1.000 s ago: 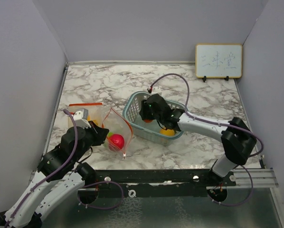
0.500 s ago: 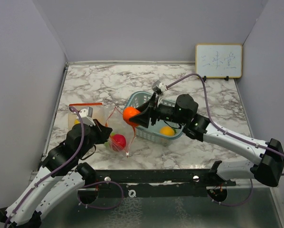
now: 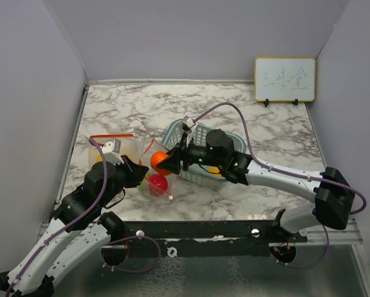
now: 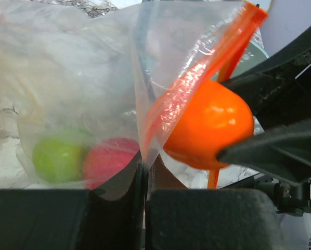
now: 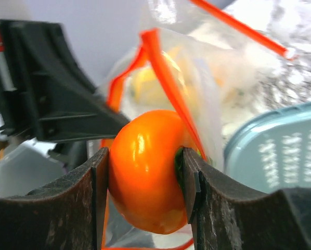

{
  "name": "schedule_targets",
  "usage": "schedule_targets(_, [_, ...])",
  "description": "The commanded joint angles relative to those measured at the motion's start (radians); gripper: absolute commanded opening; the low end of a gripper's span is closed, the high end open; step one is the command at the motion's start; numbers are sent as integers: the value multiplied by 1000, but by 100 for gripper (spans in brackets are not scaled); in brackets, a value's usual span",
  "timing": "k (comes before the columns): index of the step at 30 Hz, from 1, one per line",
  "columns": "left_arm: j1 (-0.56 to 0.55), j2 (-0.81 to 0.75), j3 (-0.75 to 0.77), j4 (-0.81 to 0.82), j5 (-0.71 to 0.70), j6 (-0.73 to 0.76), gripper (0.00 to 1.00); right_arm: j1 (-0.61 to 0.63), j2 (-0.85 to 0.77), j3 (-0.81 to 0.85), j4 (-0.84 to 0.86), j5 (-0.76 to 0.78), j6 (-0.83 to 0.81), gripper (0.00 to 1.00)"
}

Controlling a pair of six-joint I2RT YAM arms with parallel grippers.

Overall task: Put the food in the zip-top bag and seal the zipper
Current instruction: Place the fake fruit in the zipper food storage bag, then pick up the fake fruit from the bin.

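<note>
Stock as I see it from the console, largest first.

1. Tabletop (image 3: pixel 141 111) – white-grey marble pattern, carrying everything below.
2. Teal lattice basket (image 3: pixel 197 177) – mid-tabletop; my right arm reaches leftward across it.
3. Zip-top bag (image 3: pixel 126 147) – clear, crinkled, just left of the basket. Its long axis runs left to right across the tabletop, and the mouth points right, toward the basket.
4. Zipper (image 4: pixel 233 41) – orange-red strip. Its two halves are parted, so the mouth gapes. From overhead it runs roughly from far to near along the bag's right end.
5. Left fingers (image 4: pixel 119 219) – clenched on the clear film at the bag's near edge, holding the mouth up.
6. Right fingers (image 5: pixel 95 192) – grasping the orange piece (image 3: pixel 159 162) from both sides, right at the bag's mouth. The strip crosses the fruit in both wrist views, and I cannot tell whether it has fully passed the rim.
7. Red ball (image 3: pixel 158 183) – inside the bag, low on the near side.
8. Green piece (image 4: pixel 56 159) – inside the bag, touching the red ball.
9. Yellow piece (image 5: pixel 142 80) – seen blurred through the film, deeper in the bag.
</note>
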Motion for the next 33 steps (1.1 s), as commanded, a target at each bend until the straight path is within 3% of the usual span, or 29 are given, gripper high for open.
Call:
schedule_targets(1, [-2,-22,22,30,28,-13,0,1,-1,46,-92,217,-13,51])
schedule_targets(2, [-2,-23,19,30,28,-14,0,2,-1,50,-101,220,-19,58])
schedule_targets(5, [-2,-22,10,35,32,-15,0,2,-6,66,-123,199,-39,97])
schedule_targets(6, [-1,-21,9,36,31,-15,0,2,-10,70,-129,187,-44,100])
schedule_targets(13, [-2,-16,-1,33,12,-13,0,6,-98,84,-217,164,-67,100])
schedule_targets(16, [-1,-18,2,11,-9,-14,0,5,-186,62,-297,302,-58,100])
schedule_targets(20, [-1,-49,3,0,-45,-14,0,6,-243,94,-572,587,-24,100])
schedule_targets(23, [-1,-116,-8,28,-77,-33,0,4,-214,144,-783,748,19,100])
schedule_targets(27, [-2,-218,-44,99,-89,-89,0,0,-114,223,-985,833,78,100])
schedule_targets(33, [-3,-201,-135,93,-15,-147,0,-5,43,250,-1071,837,101,100])
